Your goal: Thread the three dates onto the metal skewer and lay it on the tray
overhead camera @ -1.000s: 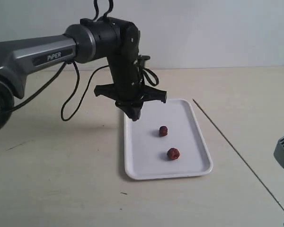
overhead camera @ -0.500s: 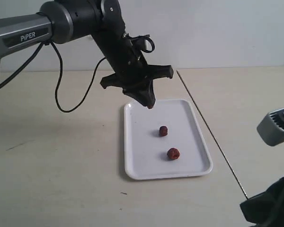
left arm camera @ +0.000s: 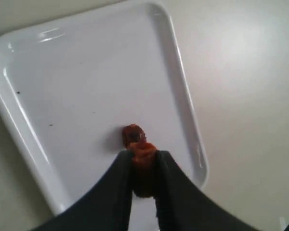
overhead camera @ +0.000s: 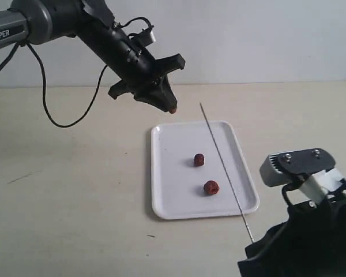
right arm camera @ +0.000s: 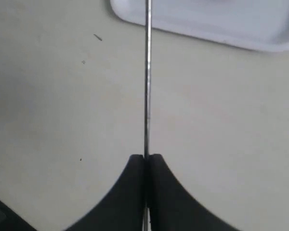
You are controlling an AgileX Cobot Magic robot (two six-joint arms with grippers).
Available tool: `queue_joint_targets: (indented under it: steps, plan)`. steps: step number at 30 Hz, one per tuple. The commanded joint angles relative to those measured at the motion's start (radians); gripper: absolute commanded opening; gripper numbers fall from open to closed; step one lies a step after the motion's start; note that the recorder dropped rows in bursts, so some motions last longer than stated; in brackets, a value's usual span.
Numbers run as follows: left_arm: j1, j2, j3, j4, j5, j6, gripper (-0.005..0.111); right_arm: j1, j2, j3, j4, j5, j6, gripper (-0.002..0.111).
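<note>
The white tray (overhead camera: 179, 190) lies on the table with two dates on it, one (overhead camera: 199, 160) behind the other (overhead camera: 211, 187). My left gripper (overhead camera: 172, 108) is raised above the tray's far left corner and is shut on the third date (left arm camera: 144, 161); below it in the left wrist view I see the tray (left arm camera: 62, 96) and one date (left arm camera: 132, 134). My right gripper (right arm camera: 146, 159) is shut on the metal skewer (right arm camera: 147, 82). The skewer (overhead camera: 222, 161) slants up over the tray, its tip pointing towards the left gripper. In the exterior view the right gripper's jaws show at the left end of its arm.
The right arm's grey and black body (overhead camera: 303, 231) fills the lower right corner of the exterior view. The left arm (overhead camera: 57, 23) and its black cable (overhead camera: 52, 109) cross the upper left. The tabletop (overhead camera: 69, 202) is pale beige.
My left gripper has lifted the date up and back, off the tray. The right arm has come in from the right and swung the skewer up over the tray.
</note>
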Motion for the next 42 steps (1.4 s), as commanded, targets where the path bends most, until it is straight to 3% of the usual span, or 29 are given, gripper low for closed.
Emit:
queue_joint_targets:
  steps: [1, 7, 13, 23, 28, 42]
  plan:
    - [0.036, -0.015, 0.0, -0.11, -0.009, 0.088, 0.018, 0.001, 0.122, -0.012, 0.36, -0.046, -0.382, 0.0]
    - [0.071, -0.015, 0.0, -0.194, -0.047, 0.16, 0.018, -0.024, 0.25, -0.077, 0.835, 0.035, -0.871, 0.0]
    - [0.101, -0.015, 0.0, -0.251, -0.051, 0.211, 0.018, -0.197, 0.347, -0.102, 1.1, 0.306, -1.183, 0.0]
    - [0.112, -0.015, 0.0, -0.346, -0.087, 0.238, 0.018, -0.358, 0.478, -0.102, 1.192, 0.422, -1.367, 0.0]
    - [0.112, -0.015, 0.0, -0.392, -0.101, 0.24, 0.018, -0.374, 0.593, -0.113, 1.299, 0.509, -1.48, 0.0]
    - [0.112, -0.013, 0.0, -0.373, -0.089, 0.242, 0.018, -0.377, 0.681, -0.23, 1.309, 0.544, -1.492, 0.0]
